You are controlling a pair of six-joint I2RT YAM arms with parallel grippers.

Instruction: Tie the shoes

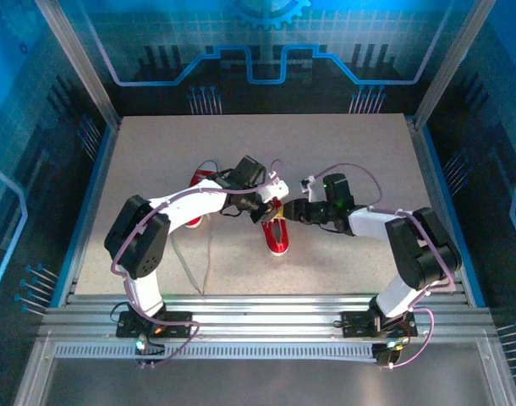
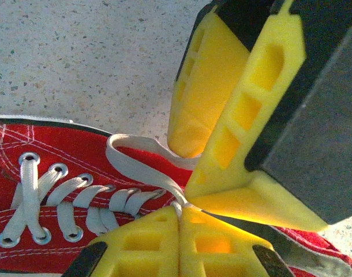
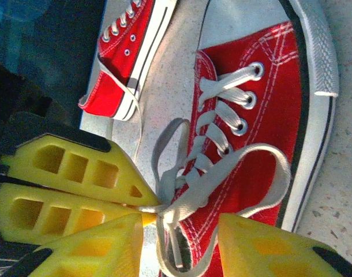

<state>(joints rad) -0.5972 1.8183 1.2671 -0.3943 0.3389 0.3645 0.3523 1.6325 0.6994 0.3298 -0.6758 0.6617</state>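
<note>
Red canvas shoe [image 1: 276, 237] sits near the middle of the table [image 1: 351, 161], both claws crowded over its laced top; second shoe [image 1: 204, 176] is to the left and further back, partly under the left arm, its lace trailing loose. Left claw [image 2: 179, 212] is clamped tight, pads together, pinching the white lace [image 3: 262, 154] right where the strands cross above the top eyelets. Right claw [image 3: 183, 229] is parted, one finger either side of that crossing, with strands and a big slack loop running between the fingers; no grip on anything that I can confirm. No finished bow on either shoe, so my read is early knot work on the first shoe, second one untouched. Risks from here: the claws are almost touching, so any closing or twisting move by the right one could knock the left fingers and spring the pinch. Several strands sit in the right claw's gap, so closing now may grab the wrong one, or two at once, and jam the knot instead of forming it. Left hold is at the fingertips on a flat, slippery lace, and a sideways tug could slide it out so the loop collapses. Nothing pins the shoe down, and it looks light, so a hard pull likely drags or tips it rather than tightening the lace
</note>
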